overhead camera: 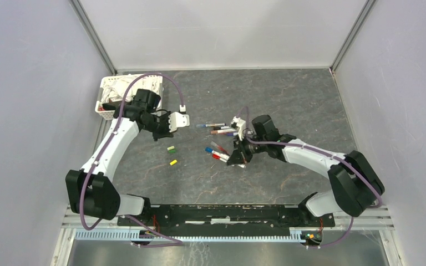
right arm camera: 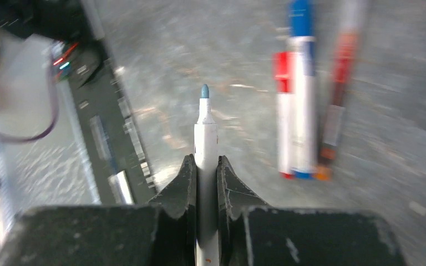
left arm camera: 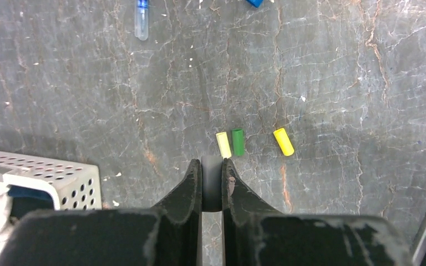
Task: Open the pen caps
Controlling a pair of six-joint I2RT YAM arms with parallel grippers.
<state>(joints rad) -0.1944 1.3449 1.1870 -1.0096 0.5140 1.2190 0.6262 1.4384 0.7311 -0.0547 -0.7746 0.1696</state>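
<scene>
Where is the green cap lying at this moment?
In the left wrist view the green cap lies on the table just beyond the left gripper, beside a pale yellow cap; a brighter yellow cap lies apart.

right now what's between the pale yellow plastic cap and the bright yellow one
A green plastic cap, beside the pale yellow cap; then bare table to the bright yellow cap. Left wrist view.

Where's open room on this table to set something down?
Bare: the table's far right, beyond the right arm, and the near strip between the loose caps and the base rail. Crowded: pens at centre; basket at far left.
</scene>
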